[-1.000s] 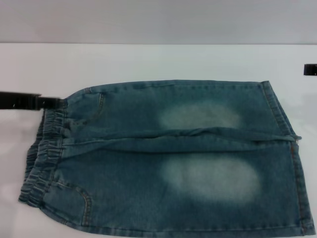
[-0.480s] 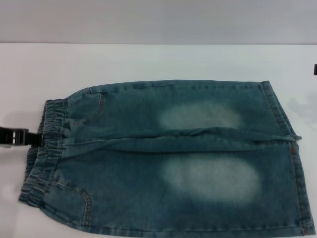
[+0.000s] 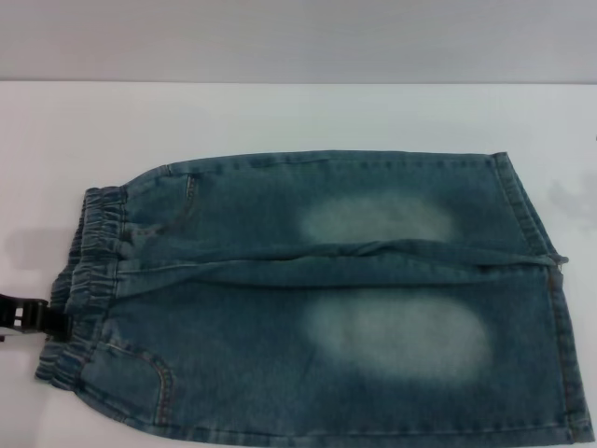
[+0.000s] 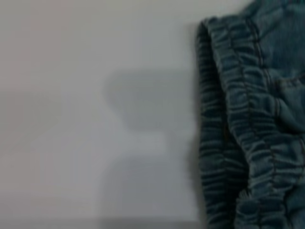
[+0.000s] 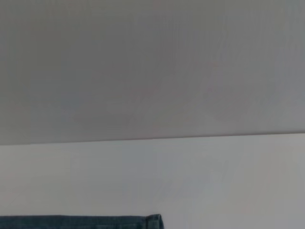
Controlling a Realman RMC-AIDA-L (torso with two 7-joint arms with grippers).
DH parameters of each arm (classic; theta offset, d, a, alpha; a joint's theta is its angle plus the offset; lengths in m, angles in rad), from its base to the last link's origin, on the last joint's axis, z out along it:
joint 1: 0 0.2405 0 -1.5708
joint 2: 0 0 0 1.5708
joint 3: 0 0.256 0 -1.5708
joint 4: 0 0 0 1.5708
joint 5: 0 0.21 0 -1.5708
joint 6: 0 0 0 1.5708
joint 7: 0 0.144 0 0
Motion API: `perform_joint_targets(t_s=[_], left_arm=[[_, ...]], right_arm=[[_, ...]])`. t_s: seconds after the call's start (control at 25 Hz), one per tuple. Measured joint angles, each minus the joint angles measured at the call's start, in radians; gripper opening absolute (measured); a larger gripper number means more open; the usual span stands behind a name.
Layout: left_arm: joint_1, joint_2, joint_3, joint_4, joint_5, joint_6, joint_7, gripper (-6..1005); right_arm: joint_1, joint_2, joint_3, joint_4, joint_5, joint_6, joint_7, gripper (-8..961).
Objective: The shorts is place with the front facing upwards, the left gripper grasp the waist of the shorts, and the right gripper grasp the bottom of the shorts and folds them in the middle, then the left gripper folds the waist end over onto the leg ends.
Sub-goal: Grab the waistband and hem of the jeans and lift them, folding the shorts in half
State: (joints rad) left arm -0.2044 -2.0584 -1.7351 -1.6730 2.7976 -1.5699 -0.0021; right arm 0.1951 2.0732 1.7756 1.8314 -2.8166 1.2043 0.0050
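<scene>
The blue-green denim shorts (image 3: 317, 299) lie flat on the white table, two pale thigh patches facing up. The ruffled waist of the shorts (image 3: 89, 280) points to the left, and the straight leg ends (image 3: 550, 308) lie at the right. My left gripper (image 3: 33, 315) shows as a black tip at the picture's left edge, just beside the waistband's near part. The left wrist view looks down on the gathered waistband (image 4: 243, 129) with the gripper's shadow on the table beside it. The right gripper is out of view. Its wrist view catches only a thin strip of denim (image 5: 95, 222).
The white table (image 3: 280, 117) stretches behind and to both sides of the shorts, ending at a grey wall (image 3: 298, 37). The shorts' near edge runs along the bottom of the head view.
The left gripper has slid from the waistband's far corner toward me along its outer edge. The right gripper's black tip at the right edge has left the view.
</scene>
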Motion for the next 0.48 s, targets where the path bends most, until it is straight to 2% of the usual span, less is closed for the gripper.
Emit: perform_joint_targets(t_s=[0.48], left_arm=[[-0.009, -0.002, 0.06, -0.008, -0.004, -0.032, -0.051, 793]], right_arm=[[0.004, -0.002, -0.008, -0.017, -0.029, -0.015, -0.02, 807]])
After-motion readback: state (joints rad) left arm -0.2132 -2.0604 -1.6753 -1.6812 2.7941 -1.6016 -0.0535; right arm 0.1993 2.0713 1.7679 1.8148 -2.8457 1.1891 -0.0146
